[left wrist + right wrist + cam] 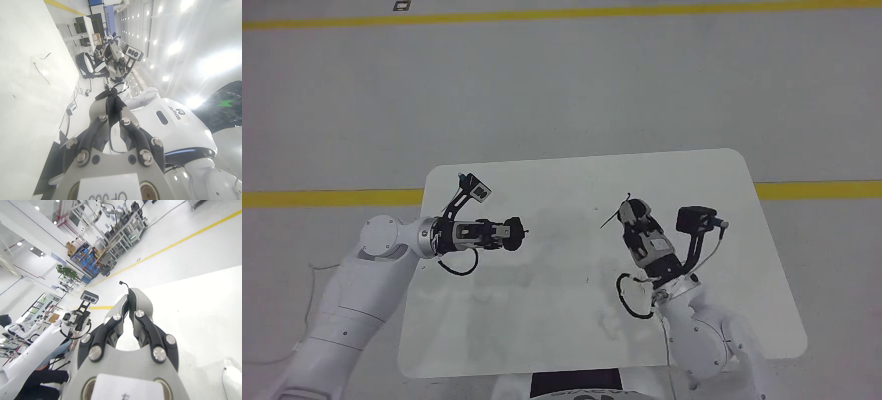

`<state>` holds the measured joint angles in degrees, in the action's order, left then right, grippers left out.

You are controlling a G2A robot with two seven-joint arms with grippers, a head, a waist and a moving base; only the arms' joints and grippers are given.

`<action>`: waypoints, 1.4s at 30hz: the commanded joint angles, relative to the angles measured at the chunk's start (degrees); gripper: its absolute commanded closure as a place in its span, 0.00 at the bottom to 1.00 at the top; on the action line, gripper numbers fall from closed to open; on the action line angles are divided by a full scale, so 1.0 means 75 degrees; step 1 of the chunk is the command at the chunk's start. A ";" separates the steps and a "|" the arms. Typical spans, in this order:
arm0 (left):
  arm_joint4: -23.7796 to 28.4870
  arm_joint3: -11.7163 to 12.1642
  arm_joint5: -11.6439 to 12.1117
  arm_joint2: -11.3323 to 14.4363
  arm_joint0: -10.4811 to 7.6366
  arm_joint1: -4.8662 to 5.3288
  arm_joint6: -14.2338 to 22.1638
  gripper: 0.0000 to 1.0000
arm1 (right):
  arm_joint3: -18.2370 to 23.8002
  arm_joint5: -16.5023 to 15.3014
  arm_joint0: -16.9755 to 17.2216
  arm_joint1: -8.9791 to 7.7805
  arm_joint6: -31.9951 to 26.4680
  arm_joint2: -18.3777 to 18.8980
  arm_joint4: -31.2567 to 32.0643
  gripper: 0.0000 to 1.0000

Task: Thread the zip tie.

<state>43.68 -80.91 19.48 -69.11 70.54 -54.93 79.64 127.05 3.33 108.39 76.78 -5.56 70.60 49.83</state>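
My right gripper [627, 213] [129, 297] hovers over the table's [572, 340] middle right. It is shut on a thin black zip tie [126, 286] [608, 221], whose small square head sticks out past the fingertips toward the table's far edge. Over the middle left, my left gripper [516, 232] [111, 100] points toward it and is shut on a black zip tie piece [113, 92]. A knobbed end of that piece pokes out, and a thin black strand loops back between the fingers. A clear gap separates the two grippers.
In the left wrist view a few thin black strips [40, 70] lie on the white table top. The table's rounded edges [747, 165] drop to a pale floor with yellow lines [312, 197].
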 commanded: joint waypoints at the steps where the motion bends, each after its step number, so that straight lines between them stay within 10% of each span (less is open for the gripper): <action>1: 0.0000 0.0000 0.0000 0.0000 0.0000 0.0000 0.0000 1.00 | -0.0062 0.0067 0.0049 0.0030 0.0630 -0.0312 0.0191 1.00; 8: 0.0000 0.0000 0.0000 0.0000 0.0000 0.0000 0.0000 1.00 | -0.0768 -0.0060 -0.0007 0.0086 0.2165 -0.1273 0.1611 1.00; 22: 0.0000 0.0000 0.0000 0.0000 0.0000 0.0000 0.0000 1.00 | -0.0829 -0.0152 -0.0051 0.0078 0.2220 -0.1331 0.1860 1.00; 29: 0.0000 0.0000 0.0000 0.0000 0.0000 0.0000 0.0000 1.00 | -0.0901 0.1042 -0.0130 0.0157 0.2854 -0.2027 0.3446 1.00; 42: 0.0000 0.0000 0.0000 0.0000 0.0000 0.0000 0.0000 1.00 | -0.1526 0.2135 -0.1198 0.0339 0.2790 -0.3045 0.3577 1.00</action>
<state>43.68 -80.91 19.48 -69.11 70.54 -54.93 79.64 116.07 19.08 100.22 79.32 15.37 48.40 76.75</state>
